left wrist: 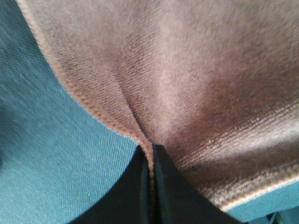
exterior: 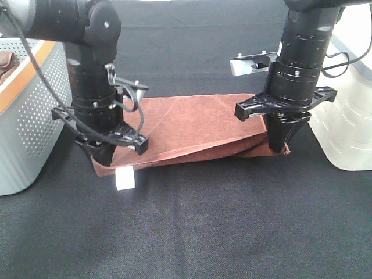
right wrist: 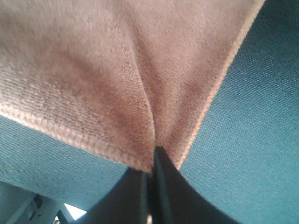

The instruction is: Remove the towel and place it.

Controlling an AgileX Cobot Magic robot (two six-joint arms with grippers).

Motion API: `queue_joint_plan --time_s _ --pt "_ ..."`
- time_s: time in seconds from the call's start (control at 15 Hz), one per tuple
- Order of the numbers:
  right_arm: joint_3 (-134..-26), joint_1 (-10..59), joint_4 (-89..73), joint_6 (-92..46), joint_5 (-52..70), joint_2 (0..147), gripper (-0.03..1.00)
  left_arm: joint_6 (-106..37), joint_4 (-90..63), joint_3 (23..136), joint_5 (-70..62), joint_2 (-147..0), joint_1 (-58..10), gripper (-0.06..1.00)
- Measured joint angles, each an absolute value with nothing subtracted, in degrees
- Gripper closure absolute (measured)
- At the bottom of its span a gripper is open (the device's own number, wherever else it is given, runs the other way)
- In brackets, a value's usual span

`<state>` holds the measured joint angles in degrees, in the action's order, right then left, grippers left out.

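The reddish-brown towel (exterior: 186, 129) stretches across the middle of the black table, folded over along its near edge, with a small white tag (exterior: 124, 179) hanging at its near left corner. My left gripper (exterior: 103, 156) is shut on the towel's near left corner, and the left wrist view shows the hem (left wrist: 100, 116) pinched between the black fingers (left wrist: 161, 186). My right gripper (exterior: 278, 145) is shut on the near right corner; the cloth (right wrist: 117, 70) bunches into its closed fingers (right wrist: 163, 186).
A grey perforated basket (exterior: 32, 104) with an orange rim stands at the left edge. A white plastic container (exterior: 349, 122) stands at the right edge. Black cloth covers the table (exterior: 203, 232).
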<state>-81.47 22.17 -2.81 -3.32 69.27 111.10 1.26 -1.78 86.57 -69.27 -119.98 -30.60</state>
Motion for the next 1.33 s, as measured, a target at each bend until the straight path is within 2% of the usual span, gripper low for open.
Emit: queue_joint_plan --time_s 0.2,0.27,0.4,0.47,0.53,0.6,0.67,0.87,1.2,1.33 --pt "-81.5 22.2 -4.2 -3.4 69.3 111.1 0.97 1.3 -1.0 85.3 -69.0 -120.0 -30.6 0.94" --pt "-81.5 22.2 -4.2 -3.4 69.3 111.1 0.91 1.3 -0.7 85.3 -69.0 -120.0 -30.6 0.86" --pt "-81.5 22.2 -4.2 -3.4 69.3 111.1 0.69 1.3 0.0 85.3 -69.1 -120.0 -30.6 0.62" --pt "-81.5 22.2 -4.2 -3.4 69.3 111.1 0.69 1.3 0.0 85.3 -69.1 -120.0 -30.6 0.62" --pt "-81.5 22.2 -4.2 -3.4 69.3 111.1 0.56 1.3 0.0 85.3 -69.3 -120.0 -30.6 0.48" --pt "-81.5 22.2 -4.2 -3.4 69.3 111.1 0.42 1.1 0.0 85.3 -69.3 -120.0 -30.6 0.42" --pt "-81.5 22.2 -4.2 -3.4 69.4 111.1 0.36 0.6 0.0 85.3 -69.3 -120.0 -30.6 0.40" --pt "-81.5 22.2 -4.2 -3.4 69.5 111.1 0.31 0.0 0.0 85.3 -69.3 -120.0 -30.6 0.38" --pt "-81.5 22.2 -5.2 -3.4 69.5 109.5 0.31 0.0 0.0 88.5 -69.5 -119.6 -30.6 0.38" --pt "-81.5 22.2 -5.7 -3.4 69.5 104.8 0.31 0.0 0.6 92.4 -69.4 -115.9 -30.6 0.38"
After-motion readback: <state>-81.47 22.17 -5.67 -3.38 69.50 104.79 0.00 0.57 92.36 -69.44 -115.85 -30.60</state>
